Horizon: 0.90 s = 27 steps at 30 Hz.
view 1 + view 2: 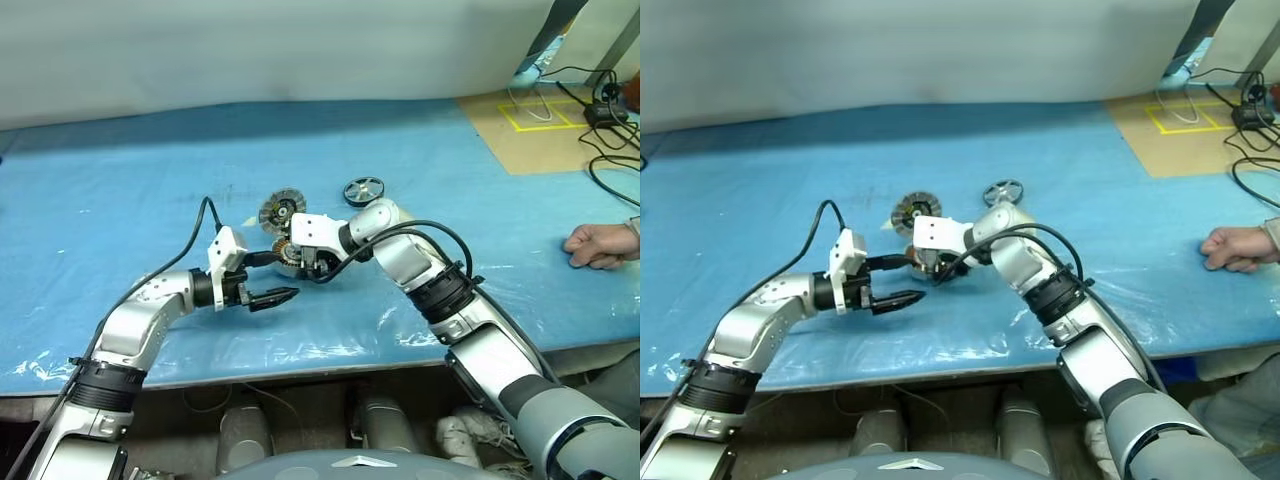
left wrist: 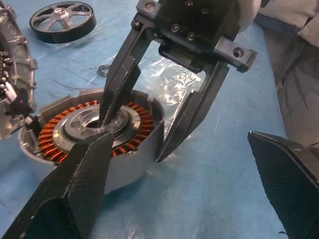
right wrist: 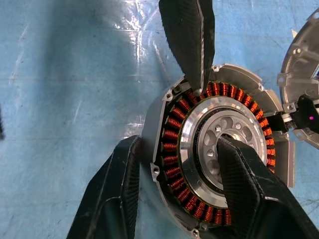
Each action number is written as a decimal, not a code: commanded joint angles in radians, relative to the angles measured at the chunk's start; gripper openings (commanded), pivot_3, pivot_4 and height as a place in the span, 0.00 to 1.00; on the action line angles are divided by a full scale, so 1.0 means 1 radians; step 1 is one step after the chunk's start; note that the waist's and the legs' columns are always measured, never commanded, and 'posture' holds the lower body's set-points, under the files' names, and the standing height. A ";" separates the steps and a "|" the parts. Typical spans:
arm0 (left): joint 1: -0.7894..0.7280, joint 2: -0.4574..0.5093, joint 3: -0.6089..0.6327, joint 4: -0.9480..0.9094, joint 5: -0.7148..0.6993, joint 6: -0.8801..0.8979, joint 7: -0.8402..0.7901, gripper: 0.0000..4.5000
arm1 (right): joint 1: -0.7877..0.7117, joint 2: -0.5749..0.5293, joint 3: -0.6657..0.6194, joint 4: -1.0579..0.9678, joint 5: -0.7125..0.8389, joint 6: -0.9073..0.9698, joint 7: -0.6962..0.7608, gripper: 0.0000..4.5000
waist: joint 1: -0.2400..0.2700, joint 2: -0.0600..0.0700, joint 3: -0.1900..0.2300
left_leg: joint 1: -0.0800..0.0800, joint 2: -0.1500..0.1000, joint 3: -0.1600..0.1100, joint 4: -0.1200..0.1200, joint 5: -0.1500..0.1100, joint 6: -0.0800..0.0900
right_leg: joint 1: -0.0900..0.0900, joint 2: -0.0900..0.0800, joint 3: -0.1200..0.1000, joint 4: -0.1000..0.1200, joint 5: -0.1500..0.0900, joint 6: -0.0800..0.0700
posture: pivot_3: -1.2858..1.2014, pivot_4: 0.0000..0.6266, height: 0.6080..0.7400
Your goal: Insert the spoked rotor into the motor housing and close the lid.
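the motor housing (image 3: 214, 164) is a shallow round cup, grey on the outside, with a ring of copper-orange windings around a bright silver centre hub pierced by small holes. it sits open-side up on the blue table cover (image 1: 120, 200), near the middle of the table. nothing lies inside it but its own windings and hub.

the lid (image 1: 281, 211) is joined to the housing at one edge and stands swung open just behind it, its ribbed silver and dark inner face showing.

the spoked rotor (image 1: 363, 190) lies flat on the cover, apart from the housing, to its far right: a dark wheel with a shiny rim and open spokes. a small metal ring (image 2: 104, 69) lies on the cover between the rotor and the housing.

the right gripper (image 2: 134, 139) straddles the housing wall, one finger on the hub, the other outside the wall; its fingers are parted, with the wall between them.

the left gripper (image 1: 278, 279) hovers just beside the housing, fingers spread wide and empty.

a person's hand (image 1: 600, 245) rests on the cover at the right edge.
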<state>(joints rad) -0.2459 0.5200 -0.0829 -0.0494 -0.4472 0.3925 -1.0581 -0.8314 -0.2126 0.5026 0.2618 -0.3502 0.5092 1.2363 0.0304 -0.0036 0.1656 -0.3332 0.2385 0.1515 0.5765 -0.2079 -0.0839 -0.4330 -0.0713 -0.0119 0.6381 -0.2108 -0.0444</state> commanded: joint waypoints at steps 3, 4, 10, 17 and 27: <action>-0.008 -0.001 -0.011 -0.007 0.005 -0.015 -0.017 1.00 | 0.017 -0.018 0.029 0.029 0.045 0.032 0.014 0.90 | 0.001 0.001 0.000 | -0.001 0.000 0.000 -0.001 0.001 -0.001 | -0.001 0.000 0.000 0.000 0.000 0.000 | 0.52 0.24 1.00; -0.007 -0.001 -0.012 -0.006 0.006 -0.017 -0.019 1.00 | 0.019 -0.026 0.029 0.012 0.057 0.052 0.026 0.96 | 0.003 0.001 0.000 | -0.002 0.000 0.000 -0.001 0.001 -0.001 | -0.001 0.000 0.000 -0.001 0.000 0.000 | 0.52 0.24 1.00; -0.013 -0.004 -0.013 0.006 0.013 -0.025 -0.025 1.00 | 0.005 -0.055 -0.107 -0.171 0.252 0.216 0.065 0.96 | 0.012 0.001 0.001 | -0.006 0.000 0.000 -0.001 0.001 -0.002 | -0.005 0.000 -0.001 -0.005 0.000 -0.001 | 0.52 0.24 1.00; -0.005 0.005 -0.011 0.002 0.017 -0.027 -0.038 1.00 | 0.050 -0.152 -0.294 -0.422 0.485 0.268 0.064 0.96 | 0.015 0.001 0.001 | -0.015 0.001 -0.001 -0.007 0.002 -0.003 | -0.009 0.000 -0.006 -0.015 0.001 0.000 | 0.52 0.24 1.00; 0.018 0.011 -0.011 -0.037 0.014 -0.030 -0.030 1.00 | 0.425 -0.246 -0.493 -0.504 0.483 0.095 -0.275 0.96 | 0.022 0.001 0.001 | -0.015 0.000 -0.001 -0.008 0.002 -0.003 | -0.006 0.000 -0.006 -0.018 0.002 0.000 | 0.52 0.24 1.00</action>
<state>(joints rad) -0.2298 0.5285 -0.1002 -0.0485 -0.4274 0.3734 -1.0875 -0.4217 -0.4627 0.0650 -0.2171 0.1188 0.6487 1.0195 0.0525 -0.0026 0.1666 -0.3478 0.2386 0.1508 0.5680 -0.2062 -0.0867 -0.4387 -0.0716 -0.0175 0.6205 -0.2090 -0.0437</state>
